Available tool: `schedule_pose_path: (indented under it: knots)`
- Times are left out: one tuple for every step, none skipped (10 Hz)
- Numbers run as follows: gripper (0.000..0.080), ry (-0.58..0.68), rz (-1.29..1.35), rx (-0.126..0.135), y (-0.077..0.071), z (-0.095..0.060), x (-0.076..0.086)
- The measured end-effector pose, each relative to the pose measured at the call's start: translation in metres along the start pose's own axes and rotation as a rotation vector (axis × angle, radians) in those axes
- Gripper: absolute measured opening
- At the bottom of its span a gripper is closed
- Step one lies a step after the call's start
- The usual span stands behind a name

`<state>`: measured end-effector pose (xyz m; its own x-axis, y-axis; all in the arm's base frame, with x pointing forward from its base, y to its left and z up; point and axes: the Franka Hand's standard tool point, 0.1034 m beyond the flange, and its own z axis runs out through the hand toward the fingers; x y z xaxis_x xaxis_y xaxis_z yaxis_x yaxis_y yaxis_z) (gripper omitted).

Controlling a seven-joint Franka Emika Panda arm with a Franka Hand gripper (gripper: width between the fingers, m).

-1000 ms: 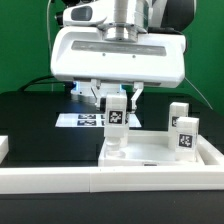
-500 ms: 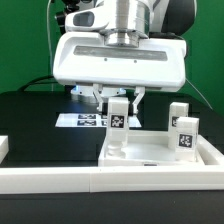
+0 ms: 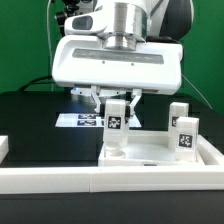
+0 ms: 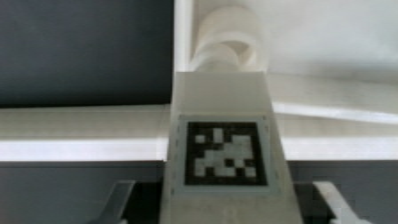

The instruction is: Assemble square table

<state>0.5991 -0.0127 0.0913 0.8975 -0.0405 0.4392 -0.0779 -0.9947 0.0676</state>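
A white table leg (image 3: 117,118) stands upright at the near corner of the square tabletop (image 3: 150,152) on the black counter (image 3: 30,120), pinched on both sides by the robot's gripper (image 3: 117,98). Two more tagged legs (image 3: 183,130) stand on the tabletop toward the exterior view's right. Behind them the marker board (image 3: 80,120) lies flat, and white border bars (image 3: 60,180) run along the front.

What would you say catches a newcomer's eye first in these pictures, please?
Most striking is the gripper at the centre of the exterior view, its jaws closed on a tagged white leg standing upright on the tabletop. Two more legs stand upright at the exterior view's right, and the marker board lies behind.
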Motion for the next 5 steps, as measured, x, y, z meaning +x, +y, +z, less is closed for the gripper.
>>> schedule_pose_path:
  knots:
    - [0.029, 0.006, -0.002, -0.001, -0.0007, 0.0, -0.0004]
    - [0.029, 0.007, -0.003, -0.001, -0.0008, 0.0, -0.0001]
    - [0.029, 0.007, -0.005, 0.0, -0.0019, 0.0, 0.0003]
    - [0.029, 0.007, -0.007, 0.001, -0.0033, 0.0, 0.0004]
    - [0.029, 0.005, -0.008, 0.001, -0.0033, 0.0009, -0.0006]
